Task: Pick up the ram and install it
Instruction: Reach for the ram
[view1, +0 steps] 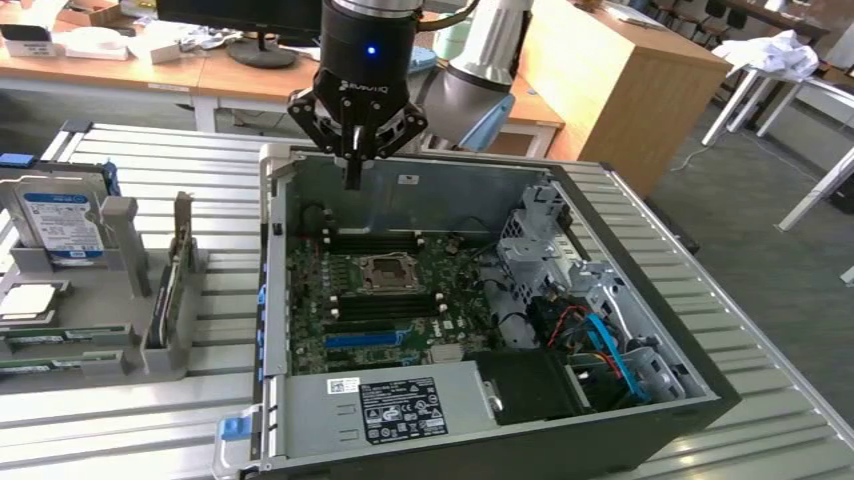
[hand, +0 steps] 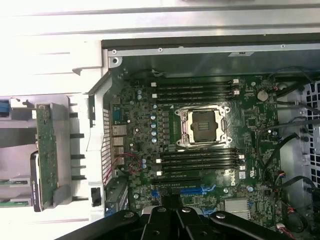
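Ram (hand: 46, 150) stands in the gray holder (view1: 120, 240); the arm (view1: 367, 40) points straight down over the case (view1: 400, 185), claw (view1: 354, 172) pressed together.

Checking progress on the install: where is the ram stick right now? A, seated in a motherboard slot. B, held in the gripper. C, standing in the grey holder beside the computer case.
C: the ram stands on edge in the grey holder beside the computer case, while the shut gripper hangs empty over the case.
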